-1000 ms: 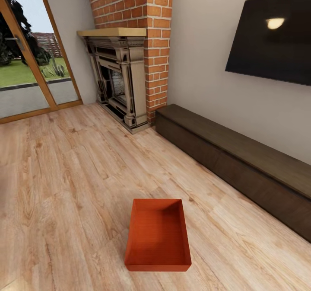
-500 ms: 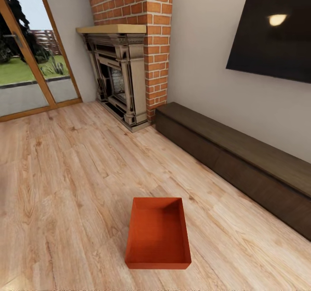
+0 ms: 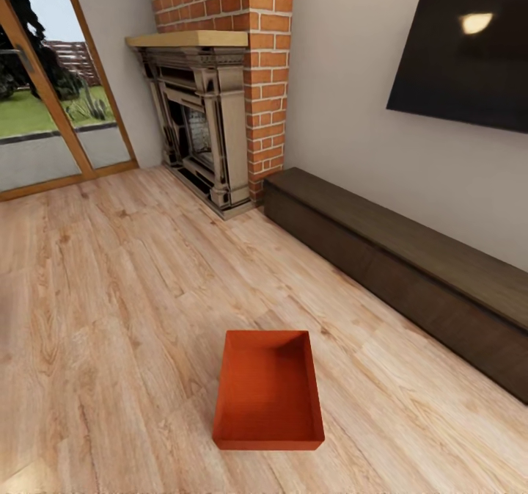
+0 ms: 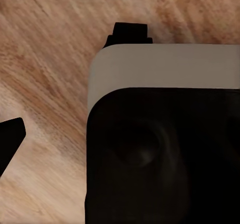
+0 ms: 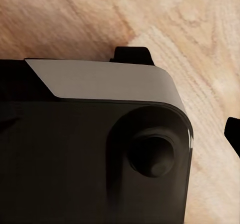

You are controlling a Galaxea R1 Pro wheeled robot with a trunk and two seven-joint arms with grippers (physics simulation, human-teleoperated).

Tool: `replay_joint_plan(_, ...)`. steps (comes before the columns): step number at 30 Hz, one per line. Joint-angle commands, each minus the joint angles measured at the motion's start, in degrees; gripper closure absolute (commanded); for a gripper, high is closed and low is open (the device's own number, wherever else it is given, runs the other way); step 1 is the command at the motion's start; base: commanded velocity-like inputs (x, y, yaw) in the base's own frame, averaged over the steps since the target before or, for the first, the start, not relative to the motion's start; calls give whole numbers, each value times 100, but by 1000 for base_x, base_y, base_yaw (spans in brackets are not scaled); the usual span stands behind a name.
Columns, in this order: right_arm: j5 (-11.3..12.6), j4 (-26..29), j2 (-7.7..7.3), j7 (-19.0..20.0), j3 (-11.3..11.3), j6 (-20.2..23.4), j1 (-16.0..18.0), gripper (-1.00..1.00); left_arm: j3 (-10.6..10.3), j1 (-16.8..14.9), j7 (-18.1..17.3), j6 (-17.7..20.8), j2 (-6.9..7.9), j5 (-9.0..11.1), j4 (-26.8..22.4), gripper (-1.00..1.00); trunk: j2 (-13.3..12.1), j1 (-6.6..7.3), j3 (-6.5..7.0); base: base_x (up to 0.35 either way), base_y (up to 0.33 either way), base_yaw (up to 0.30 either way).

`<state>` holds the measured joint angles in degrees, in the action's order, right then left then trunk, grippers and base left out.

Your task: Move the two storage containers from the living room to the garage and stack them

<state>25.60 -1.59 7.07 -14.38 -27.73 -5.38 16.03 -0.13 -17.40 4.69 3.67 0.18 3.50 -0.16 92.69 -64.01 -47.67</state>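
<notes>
Living room, one storage container (image 3: 268, 391) ahead of me on the plank floor (image 3: 110, 296).
Beyond it I see the dark low cabinet (image 3: 411, 274), then the brick fireplace (image 3: 213, 112) and glass doors (image 3: 44, 112); my fingers are open.

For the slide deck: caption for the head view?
Orange-red storage container on living-room wood floor, near brick fireplace.

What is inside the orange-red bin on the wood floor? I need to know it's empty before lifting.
The storage container looks empty: its ribbed bottom and far inner walls show bare. The strip just behind its near wall is hidden from the head view.
</notes>
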Motion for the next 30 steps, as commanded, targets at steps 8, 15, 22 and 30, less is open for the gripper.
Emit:
replay_joint_plan(8,59,-17,5,-4,-47,-33,6,-100,-5,-1,7,20,0,36,-4,-100,2,1,-77,0,0,0)
replay_joint_plan(15,59,-17,5,-4,-48,-33,6,-100,-5,-1,6,20,0,36,-2,-100,2,1,-141,0,0,0)
replay_joint_plan(22,59,-17,5,-4,-48,-33,6,-100,-5,-2,6,20,0,36,-3,-100,2,1,-204,0,0,0)
replay_joint_plan(30,59,-17,5,-4,-46,-33,6,-100,-5,-1,8,20,0,36,-5,-100,2,1,-277,0,0,0)
